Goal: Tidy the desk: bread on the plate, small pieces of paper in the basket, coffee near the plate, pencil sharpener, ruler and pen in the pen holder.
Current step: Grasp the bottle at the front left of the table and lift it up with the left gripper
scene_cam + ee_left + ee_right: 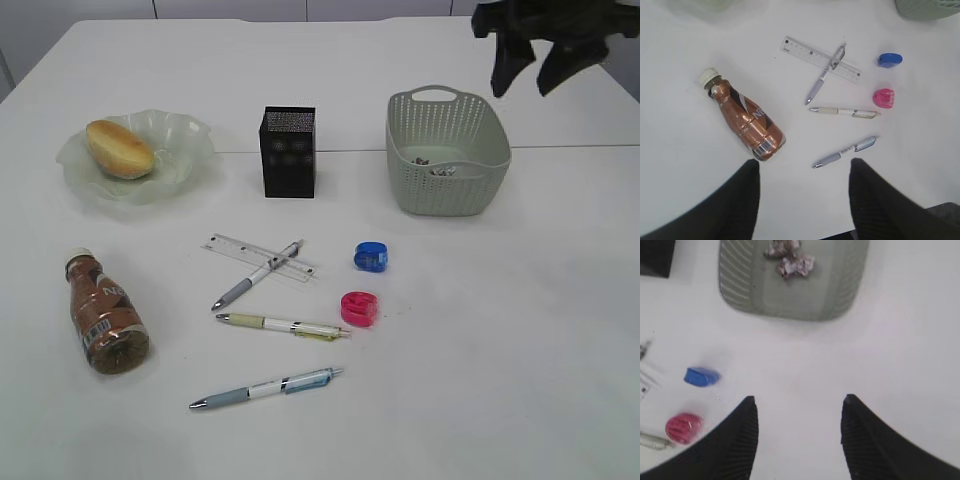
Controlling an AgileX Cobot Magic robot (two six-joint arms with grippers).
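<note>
The bread (pixel 120 148) lies on the green plate (pixel 190 130). Two small pieces of paper (pixel 790 260) sit inside the basket (pixel 447 150). The coffee (pixel 105 315) lies on its side at the front left. In the middle lie the ruler (pixel 240 248), three pens (pixel 283 324), a blue pencil sharpener (pixel 370 257) and a pink one (pixel 360 308), in front of the pen holder (pixel 288 150). My right gripper (pixel 525 85) hangs open and empty above the basket's far right. My left gripper (pixel 804 167) hovers open and empty, high over the desk near the coffee (pixel 742 120).
One pen (pixel 826 75) lies across the ruler (pixel 800 50). The other two pens (pixel 845 111) lie apart on the white desk (pixel 520 330). The left arm does not show in the exterior view.
</note>
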